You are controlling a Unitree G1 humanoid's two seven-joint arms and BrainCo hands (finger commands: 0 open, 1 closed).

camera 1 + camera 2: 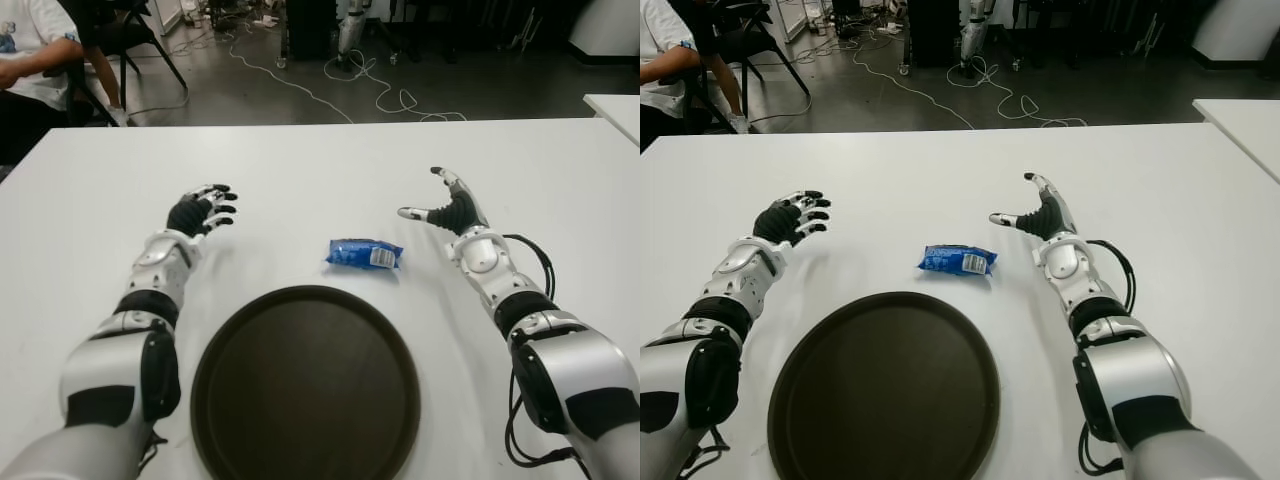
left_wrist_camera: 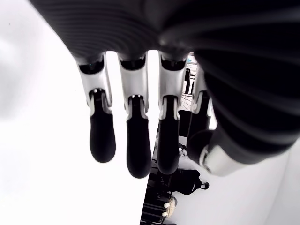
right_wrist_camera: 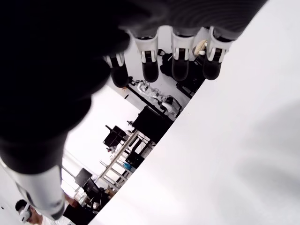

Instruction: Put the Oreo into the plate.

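A blue Oreo packet (image 1: 365, 254) lies on the white table (image 1: 300, 170), just beyond the far rim of a dark round plate (image 1: 305, 385) that holds nothing. My right hand (image 1: 445, 207) is to the right of the packet, a short gap away, thumb pointing toward it and fingers extended, holding nothing. My left hand (image 1: 205, 210) is on the left side of the table, well apart from the packet, fingers spread and empty. Each wrist view shows straight fingers (image 2: 136, 140) over bare table with nothing between them.
A seated person (image 1: 25, 60) is at the far left behind the table. Cables (image 1: 340, 85) and dark equipment lie on the floor beyond the far edge. Another white table's corner (image 1: 615, 105) shows at the right.
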